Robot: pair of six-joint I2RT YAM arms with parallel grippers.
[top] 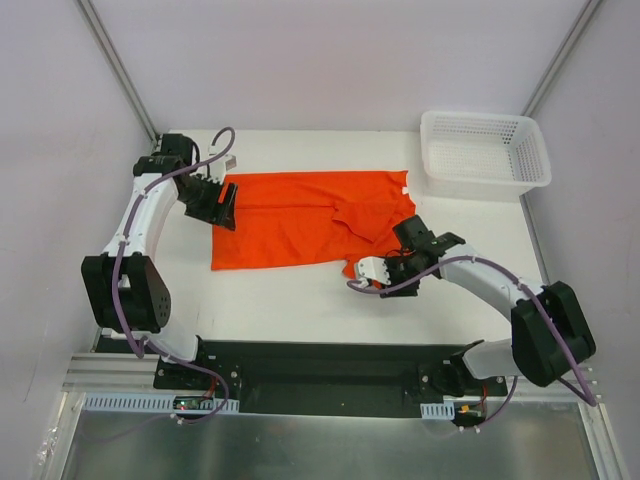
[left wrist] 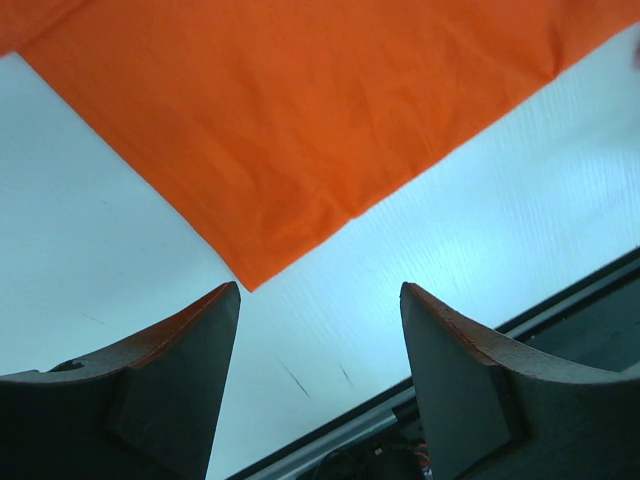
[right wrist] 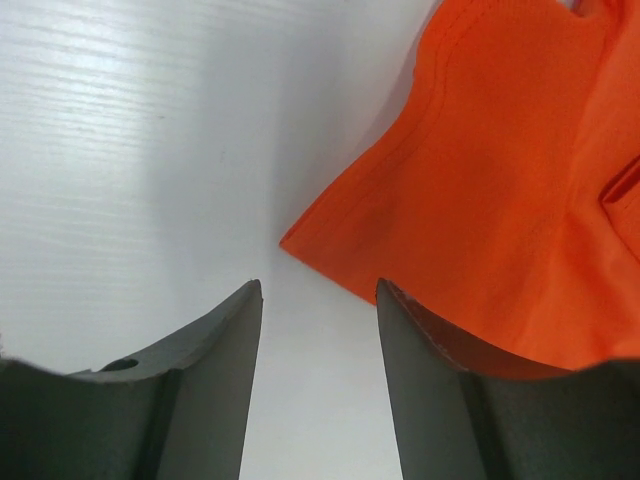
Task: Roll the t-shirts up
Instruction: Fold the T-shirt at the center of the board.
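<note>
T-shirt [top: 290, 225], one, flat; one basket [top: 484, 178]; left pincer [left wrist: 320, 288] and right pincer [right wrist: 318, 283], two, both wide, empty.

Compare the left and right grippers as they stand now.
The left gripper has its jaws spread wider than those of the right gripper. The left gripper sits at the left edge of the t-shirt; the right gripper sits by its near right corner. Shared: both are open, hold nothing, and have a corner of the t-shirt just ahead of the jaws.
</note>
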